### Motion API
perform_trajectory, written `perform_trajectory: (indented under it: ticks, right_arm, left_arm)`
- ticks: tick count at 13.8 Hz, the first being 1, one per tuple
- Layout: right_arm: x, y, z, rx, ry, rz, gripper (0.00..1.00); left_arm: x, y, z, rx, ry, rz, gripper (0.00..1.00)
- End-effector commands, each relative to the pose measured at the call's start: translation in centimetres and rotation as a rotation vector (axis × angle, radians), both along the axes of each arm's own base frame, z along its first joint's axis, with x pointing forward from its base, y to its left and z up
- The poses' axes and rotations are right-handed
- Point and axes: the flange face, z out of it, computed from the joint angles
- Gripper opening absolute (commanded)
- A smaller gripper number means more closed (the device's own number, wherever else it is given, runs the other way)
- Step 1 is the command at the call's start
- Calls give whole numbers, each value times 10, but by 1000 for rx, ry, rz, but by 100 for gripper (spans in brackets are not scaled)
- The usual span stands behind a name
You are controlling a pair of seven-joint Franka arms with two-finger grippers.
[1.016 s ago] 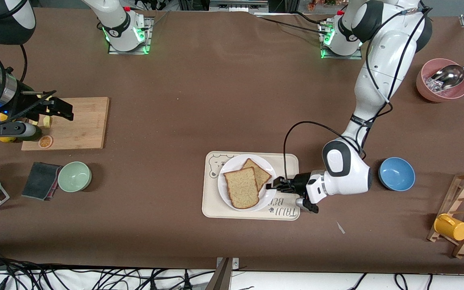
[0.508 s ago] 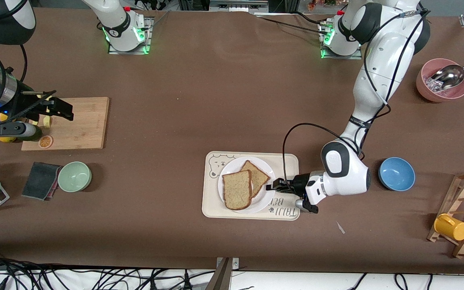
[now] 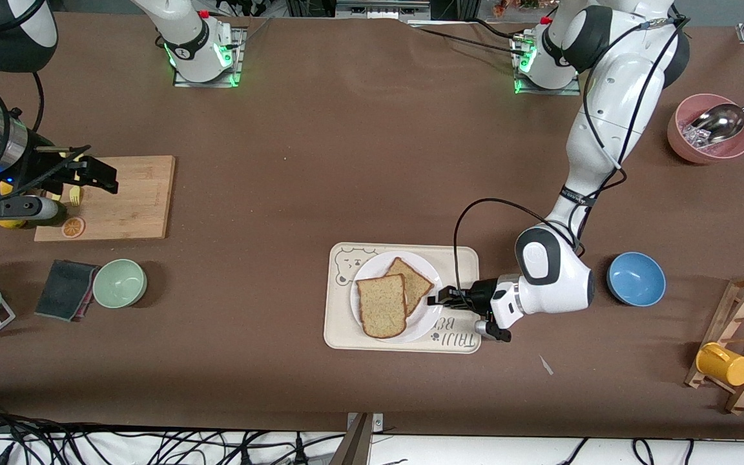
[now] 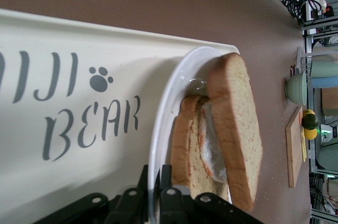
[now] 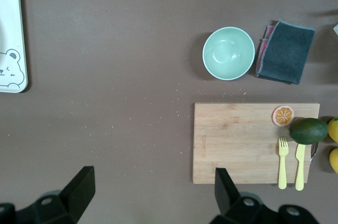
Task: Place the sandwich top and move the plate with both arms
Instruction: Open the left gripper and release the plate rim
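Left gripper (image 3: 436,300) clenched on the plate (image 3: 372,266) rim on the bear tray (image 3: 462,258), I'd nudged it slightly, sandwich top (image 3: 382,305) settled over the egg slice (image 3: 418,281), so placing looked done; right gripper (image 3: 104,179) waited open over the cutting board (image 3: 133,200).

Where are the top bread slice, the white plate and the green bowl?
top bread slice (image 3: 382,305), front view, middle of its crumb.
white plate (image 3: 432,314), front view, bare rim beside the bread.
green bowl (image 3: 119,283), front view, inside of the bowl.
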Motion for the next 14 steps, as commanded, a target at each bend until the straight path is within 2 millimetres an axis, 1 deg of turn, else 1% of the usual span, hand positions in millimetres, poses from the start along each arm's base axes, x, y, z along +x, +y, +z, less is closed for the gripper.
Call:
perform_trajectory:
  ticks: [1,4,8,9,10,11,14]
  right_arm:
    - [0,1,1,-11,-9,7,100]
    - [1,1,1,-11,-9,7,100]
    - [1,1,1,-14,-12,7,100]
    - [1,1,1,-14,-12,5,100]
    - [1,1,1,-14,-12,7,100]
    - [1,1,1,-14,-12,7,100]
    - [1,0,1,-13,-12,11,100]
  left_arm:
    - [5,3,5,-5,-17,-2,100]
    - [9,11,12,-3,-27,5,100]
    - [20,29,40,47,-75,-3,100]
    - [21,31,50,80,-93,-38,100]
    - [23,37,65,107,-108,-56,100]
    - [26,49,74,125,-101,-52,100]
    - [33,76,121,207,-149,-115,100]
